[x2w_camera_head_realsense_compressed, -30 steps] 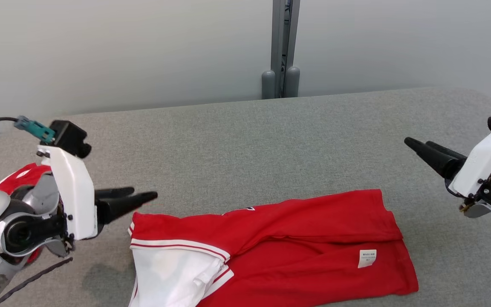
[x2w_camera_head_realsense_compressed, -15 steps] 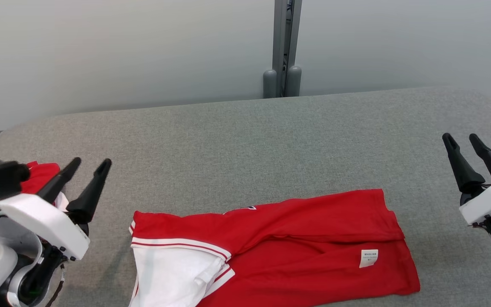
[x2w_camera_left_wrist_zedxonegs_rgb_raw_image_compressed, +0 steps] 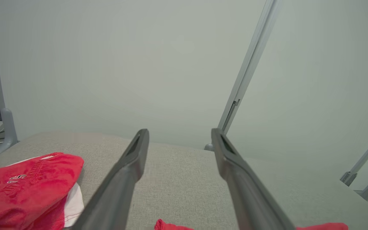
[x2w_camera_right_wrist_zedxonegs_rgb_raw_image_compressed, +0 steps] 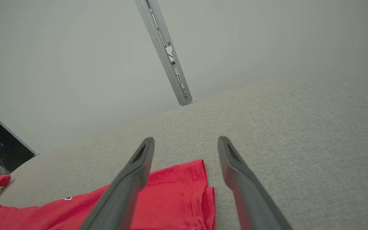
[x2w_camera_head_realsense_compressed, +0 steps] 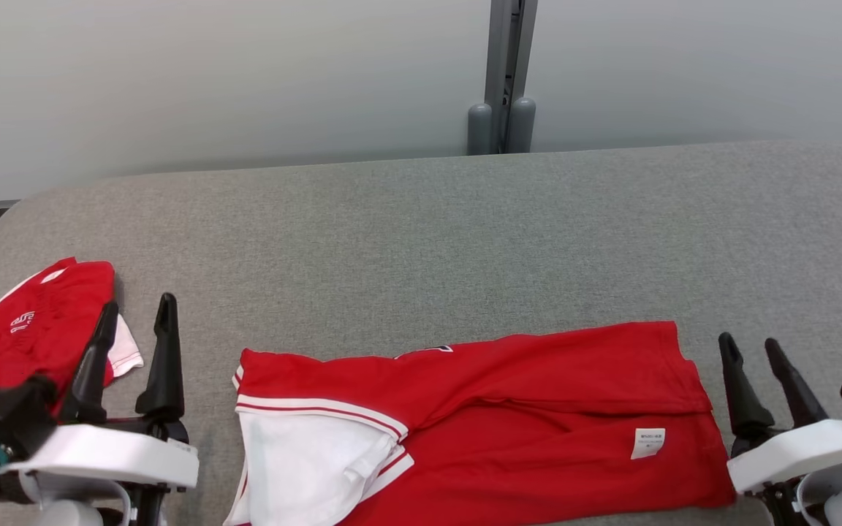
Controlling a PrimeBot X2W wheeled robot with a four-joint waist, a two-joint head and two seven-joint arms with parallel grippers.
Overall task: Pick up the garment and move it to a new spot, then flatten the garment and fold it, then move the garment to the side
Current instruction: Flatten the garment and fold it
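Now, garment: the red fabric garment point(x2w_camera_head_realsense_compressed: 538, 409) with a white panel and thin red-white stripes is lying folded on the table, between the two claws.
Left claw: the left claw point(x2w_camera_head_realsense_compressed: 137, 303) with two long dark fingers is standing wide open, gripping nothing, and is pointing away from the robot; the left edge of the garment is lying near it, on its inner side.
Right claw: the right claw point(x2w_camera_head_realsense_compressed: 748, 340), also with two long dark fingers, is gaping wide and is carrying nothing; the right edge of the garment is lying just beside it.
Right wrist view: the right claw point(x2w_camera_right_wrist_zedxonegs_rgb_raw_image_compressed: 186, 139) is looking over a corner of the garment point(x2w_camera_right_wrist_zedxonegs_rgb_raw_image_compressed: 171, 191), which is showing between and below its fingers.
Left wrist view: the left claw point(x2w_camera_left_wrist_zedxonegs_rgb_raw_image_compressed: 180, 131) is hanging over bare table.
Cloth: a smaller crumpled red and white cloth point(x2w_camera_head_realsense_compressed: 33, 329) with white letters is lying on the outer side of the left claw.
Tag: a small white tag point(x2w_camera_head_realsense_compressed: 647, 443) is sitting on the garment, close to the right claw.
Table: the grey textile-covered table point(x2w_camera_head_realsense_compressed: 421, 241) is stretching ahead of both claws.
Background: a pale grey wall point(x2w_camera_head_realsense_compressed: 209, 88) and a grey metal post point(x2w_camera_head_realsense_compressed: 509, 73) are standing beyond the table.
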